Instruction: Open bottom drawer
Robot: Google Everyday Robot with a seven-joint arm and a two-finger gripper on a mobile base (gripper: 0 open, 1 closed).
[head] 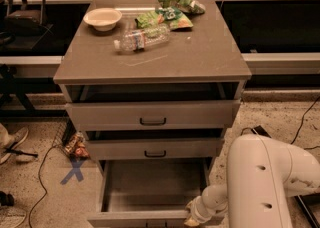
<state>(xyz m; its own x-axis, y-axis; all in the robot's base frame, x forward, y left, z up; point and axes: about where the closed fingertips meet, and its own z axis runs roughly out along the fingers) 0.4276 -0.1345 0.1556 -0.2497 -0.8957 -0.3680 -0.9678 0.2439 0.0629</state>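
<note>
The grey-brown cabinet [150,67] has three drawers. The bottom drawer [150,192] is pulled far out and its inside shows bare; its front [135,219] runs along the lower edge of the view, and its handle is cut off from view. My gripper [192,218] is at the right end of that drawer front, low in the view, under my white arm [265,187]. The top drawer [152,114] and middle drawer [154,149] stand slightly out, each with a small black handle.
On the cabinet top lie a white bowl [102,18], a clear plastic bottle [142,38] on its side and green snack bags [170,12]. A blue X [74,171] is taped on the floor at left, next to a snack packet [76,145]. Cables run across the floor.
</note>
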